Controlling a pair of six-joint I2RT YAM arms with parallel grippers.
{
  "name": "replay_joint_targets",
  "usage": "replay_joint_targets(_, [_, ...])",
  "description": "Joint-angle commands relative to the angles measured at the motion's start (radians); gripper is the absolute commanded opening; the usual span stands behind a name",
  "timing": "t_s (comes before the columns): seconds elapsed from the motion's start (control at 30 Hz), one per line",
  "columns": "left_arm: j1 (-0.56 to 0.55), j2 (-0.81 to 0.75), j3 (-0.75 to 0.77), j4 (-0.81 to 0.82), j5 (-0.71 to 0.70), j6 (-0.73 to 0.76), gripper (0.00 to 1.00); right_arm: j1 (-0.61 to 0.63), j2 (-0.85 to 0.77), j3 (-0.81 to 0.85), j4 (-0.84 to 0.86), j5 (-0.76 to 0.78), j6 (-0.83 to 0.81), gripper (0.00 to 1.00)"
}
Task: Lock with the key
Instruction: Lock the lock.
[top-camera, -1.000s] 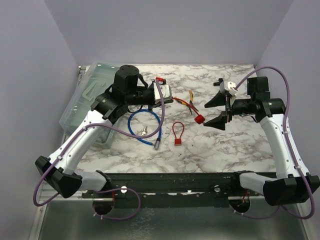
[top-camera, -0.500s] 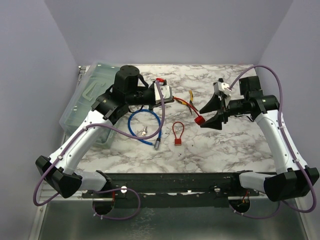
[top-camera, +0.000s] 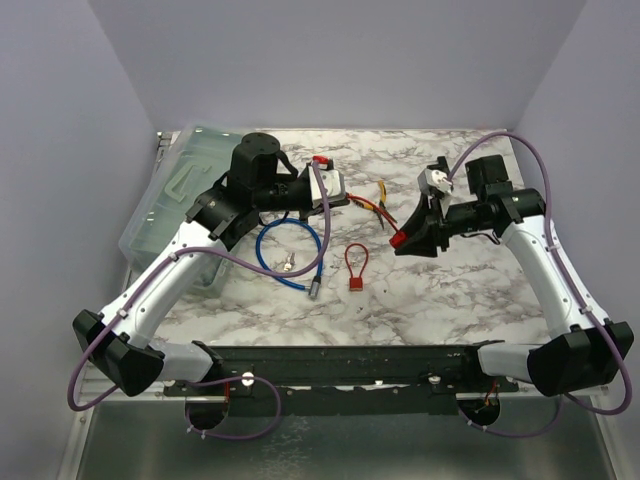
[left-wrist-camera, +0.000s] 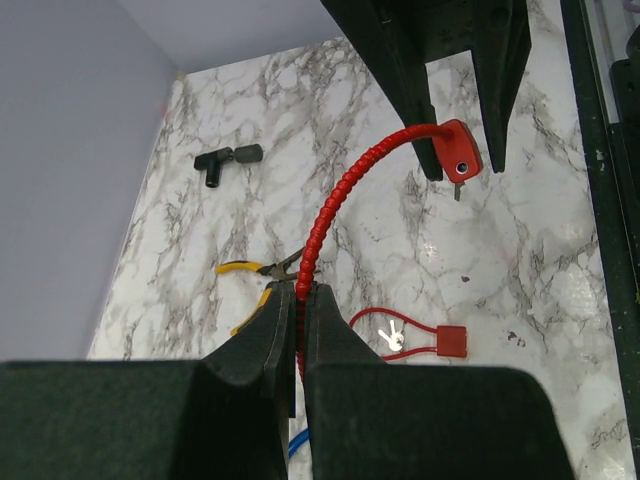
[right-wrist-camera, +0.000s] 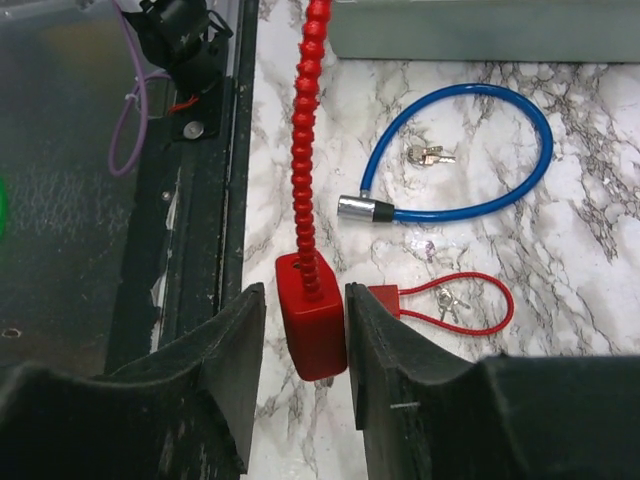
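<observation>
Progress check on the lock job: I'd call it early-to-middle, setup mostly there and the actual locking not done.

The left hand is clenched tight on the red cable, pinching it right at its fingertips. From there the cable arcs up and away to the lock body, which sits squarely between the fingers of the right hand. From the right wrist view, one finger looks like it's touching the body and the other has a sliver of daylight beside it, so I can't tell if that hand actually has a grip or is just bracketing it. The whole lock is up off the desk, strung between the two hands.

There's a little metal bit poking out under the lock body that I read as the key, but it's small, so grain of salt. One cable end goes into the top of the body. I can't see the other end, since it's somewhere behind the left hand, and I can't say the loop is closed.

What's left, as I see it: a firm hold on the body, the free end seated if it isn't yet, then the key turned.

Below the right hand, lying on the desk untouched: a blue cable lock and a thin red wire lock. Pliers lie just past the left fingertips.
</observation>
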Motion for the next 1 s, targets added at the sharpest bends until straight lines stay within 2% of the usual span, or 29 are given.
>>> replay_joint_targets(0.0, [-0.006, -0.022, -0.005, 0.050, 0.027, -0.014, 0.00, 0.007, 0.013, 0.018, -0.016, -0.025, 0.004, 0.37])
replay_joint_targets(0.17, [0.002, -0.019, -0.031, 0.098, -0.014, -0.123, 0.00, 0.007, 0.018, 0.017, -0.007, 0.001, 0.029, 0.03])
replay_joint_targets(0.2, [0.005, -0.018, -0.037, 0.107, -0.021, -0.150, 0.00, 0.007, 0.019, 0.017, 0.010, 0.005, 0.072, 0.01])
replay_joint_targets(0.47, [0.035, 0.010, -0.045, 0.116, -0.041, -0.412, 0.00, 0.006, 0.046, 0.051, 0.206, -0.048, 0.407, 0.00])
replay_joint_targets(0.6, [0.036, 0.025, -0.039, 0.120, -0.068, -0.531, 0.00, 0.006, 0.033, 0.014, 0.359, -0.074, 0.593, 0.00])
replay_joint_targets(0.73, [0.057, 0.041, -0.027, 0.132, -0.068, -0.639, 0.09, 0.006, -0.004, -0.047, 0.548, -0.076, 0.784, 0.00])
replay_joint_targets(0.83, [0.083, 0.049, -0.026, 0.143, -0.055, -0.702, 0.11, 0.006, -0.018, -0.065, 0.636, -0.068, 0.858, 0.00])
replay_joint_targets(0.97, [0.124, 0.053, -0.030, 0.151, -0.028, -0.719, 0.27, 0.007, -0.047, -0.081, 0.696, -0.052, 0.873, 0.00])
